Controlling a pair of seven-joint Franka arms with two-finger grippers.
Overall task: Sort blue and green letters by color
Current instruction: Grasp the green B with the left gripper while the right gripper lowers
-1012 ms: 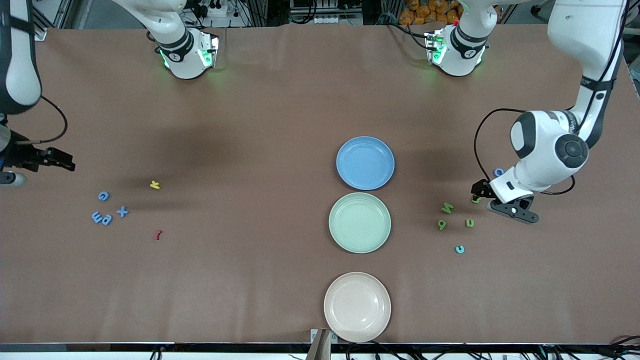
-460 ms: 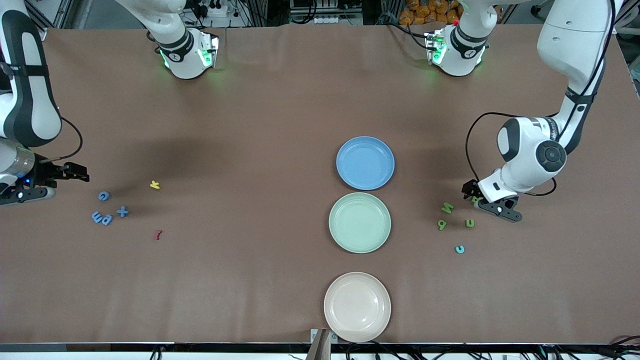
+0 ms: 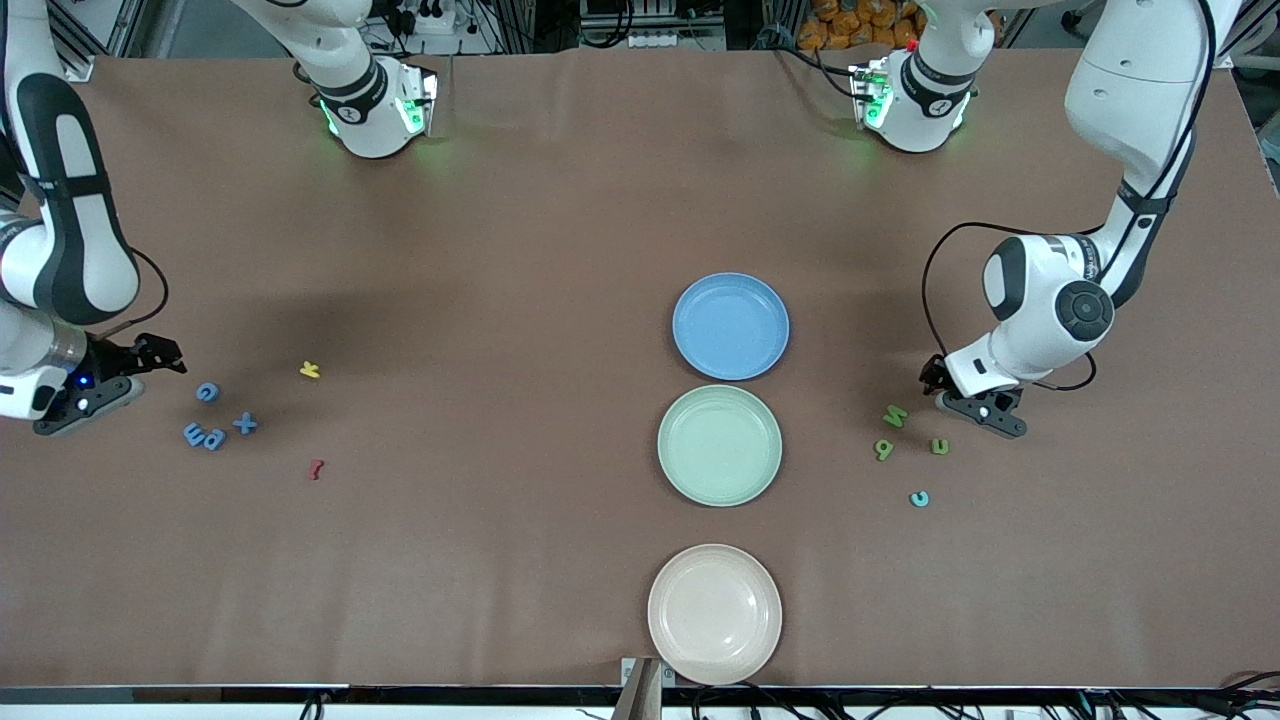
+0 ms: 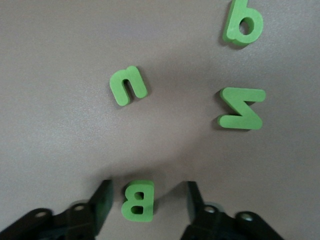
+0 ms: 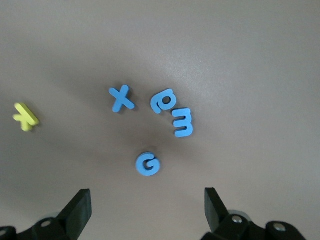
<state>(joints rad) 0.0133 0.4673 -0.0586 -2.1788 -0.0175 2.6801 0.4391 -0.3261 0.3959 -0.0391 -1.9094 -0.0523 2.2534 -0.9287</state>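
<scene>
Nearby clutter: yellow letter (image 3: pixel 310 370) and dark red letter (image 3: pixel 316 468) lie near the blue group toward the right arm's end; a teal letter (image 3: pixel 919 498) lies nearer the front camera than the green group.
Plates: blue plate (image 3: pixel 731 326), green plate (image 3: pixel 720 445) and white plate (image 3: pixel 714 613) sit in a row mid-table, white nearest the front camera.
Left gripper (image 4: pixel 146 200): low over the table at the left arm's end, fingers (image 4: pixel 104 197) partly spread, straddling the green B (image 4: pixel 137 200) with a gap on each side; nothing gripped.
Green letters: n (image 4: pixel 127 85), N (image 4: pixel 241 108) and 9 (image 4: pixel 243 24) lie flat, apart from one another, just past the B.
Right gripper (image 5: pixel 147 210): jaws wide, empty, hovering at the right arm's end with the blue G (image 5: pixel 148 164) close ahead of them.
Blue letters: X (image 5: pixel 121 98), a (image 5: pixel 162 100) and E (image 5: pixel 182 122) lie just past the G; a and E nearly touch.
View difference: the B shows only in the left wrist view; the front view hides it under the left arm.
</scene>
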